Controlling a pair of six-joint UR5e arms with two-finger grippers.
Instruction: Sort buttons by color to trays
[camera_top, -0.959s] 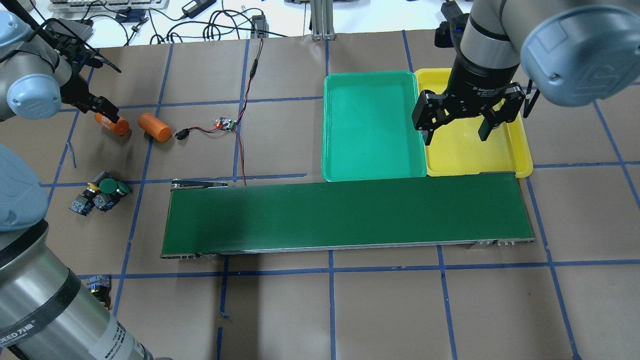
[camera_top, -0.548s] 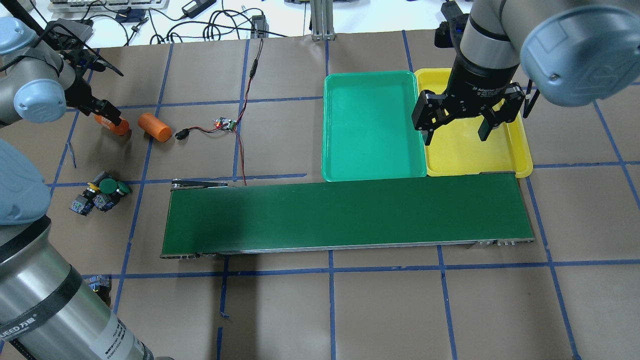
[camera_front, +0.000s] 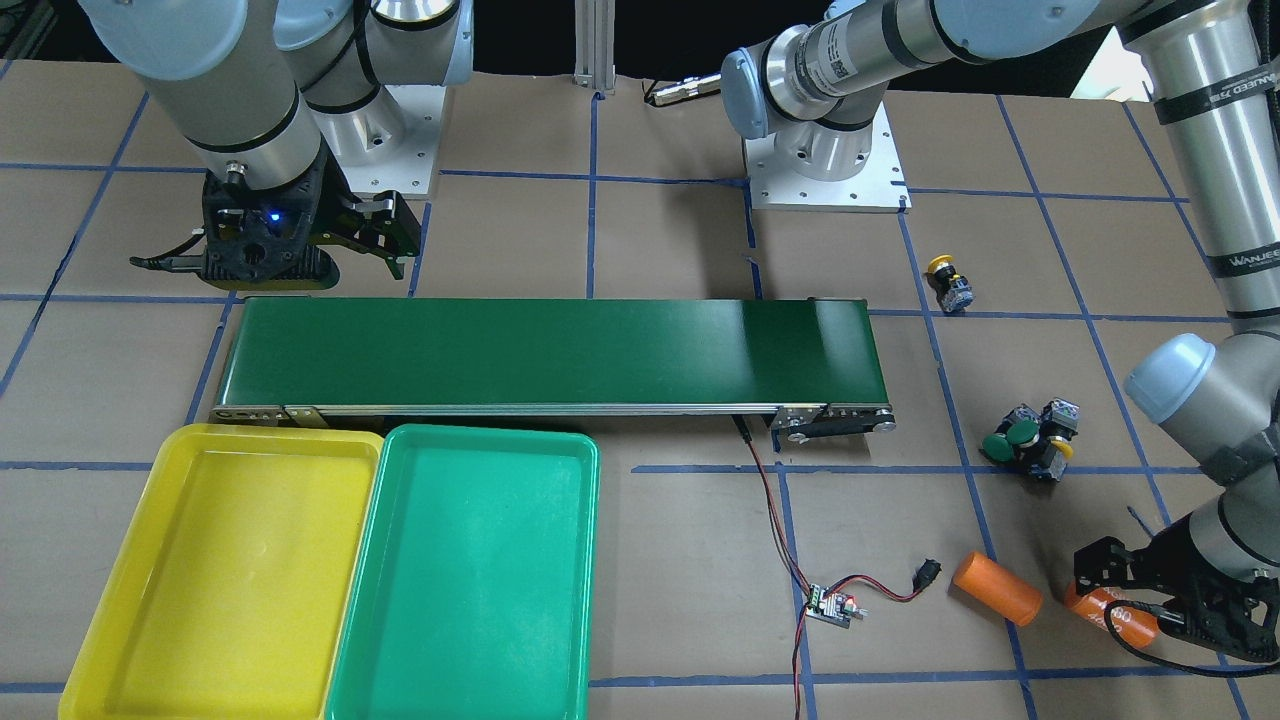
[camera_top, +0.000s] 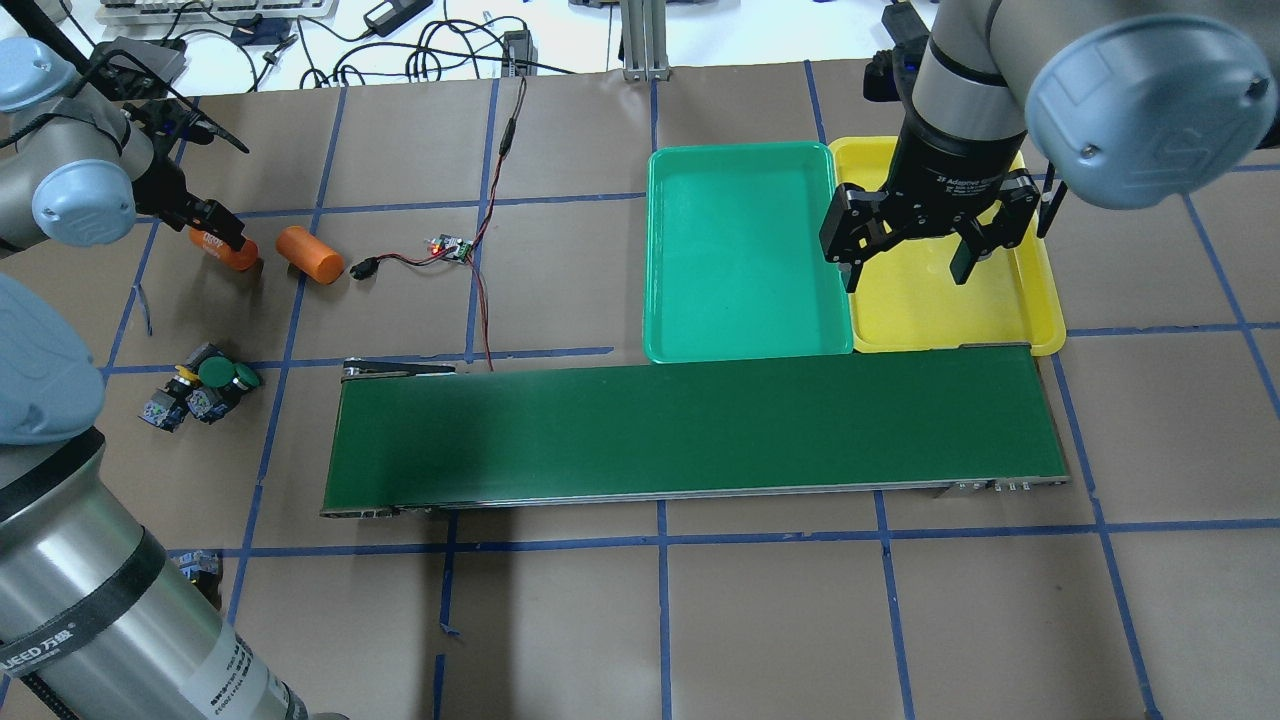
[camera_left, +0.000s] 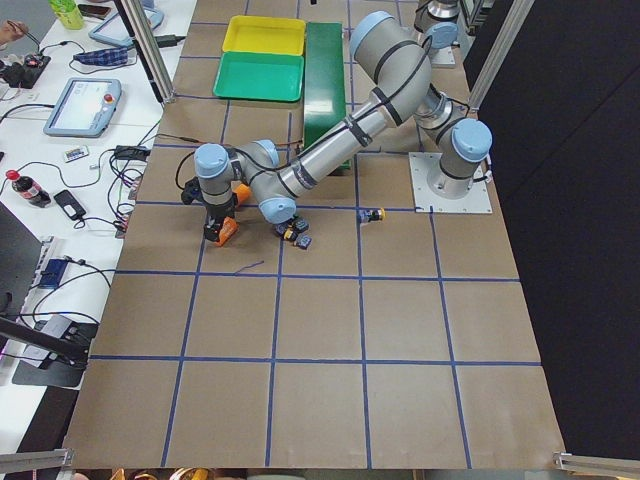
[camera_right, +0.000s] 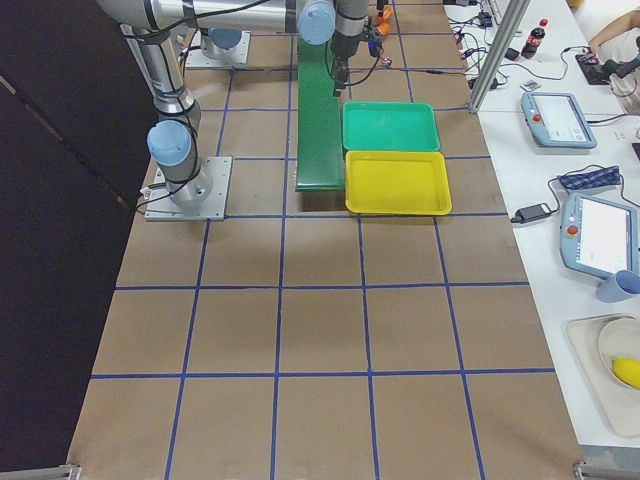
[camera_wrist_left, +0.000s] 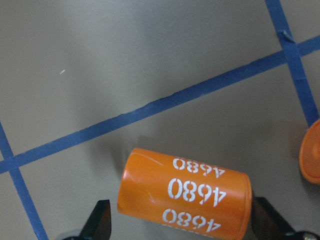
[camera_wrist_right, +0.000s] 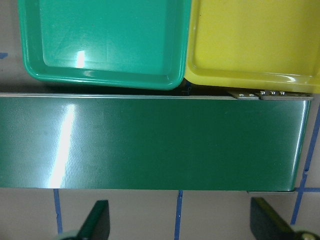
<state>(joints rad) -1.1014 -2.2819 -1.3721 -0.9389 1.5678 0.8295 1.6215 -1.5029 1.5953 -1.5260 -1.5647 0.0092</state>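
Observation:
Three buttons, two green-capped and one yellow-capped, cluster on the table's left; they also show in the front view. A fourth, yellow-capped button stands alone nearer the robot base. The teal tray and yellow tray lie side by side beyond the conveyor, both empty. My left gripper is open, low over the orange cylinder marked 4680, one finger on each side. My right gripper is open and empty, high over the conveyor.
The long dark-green conveyor belt runs across the middle, in front of the trays. A second orange cylinder lies right of the first. A small circuit board with red wires lies near the conveyor's left end.
My left arm has shifted slightly while its gripper stays at the marked cylinder. My right gripper has stayed nearly still over the conveyor. The buttons have not moved.

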